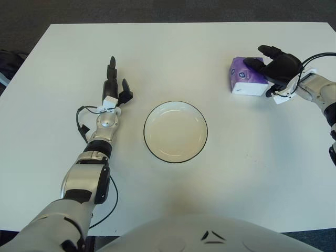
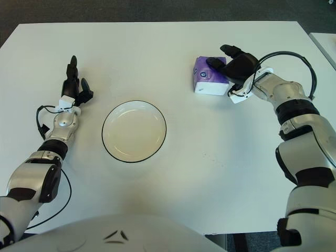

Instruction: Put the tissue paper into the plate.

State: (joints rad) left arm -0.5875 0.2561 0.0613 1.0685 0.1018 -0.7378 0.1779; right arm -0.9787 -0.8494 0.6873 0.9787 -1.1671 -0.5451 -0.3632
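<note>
You can't see the right side of the tissue pack [image 2: 210, 79]: the right hand [image 2: 237, 65] lies over that end, so whether the fingers truly press it or only rest against it can't be told, and the thumb tip shows below the palm. In the left eye view your right forearm runs off the picture's right edge; the right eye view shows it whole. The left hand [image 1: 113, 89] shows left of the plate [image 1: 176, 131], fingers pointing away; whether it touches the table [image 1: 168, 52] can't be told. A dark object [image 1: 8, 60] past the table's left edge is cut off and unidentifiable.
</note>
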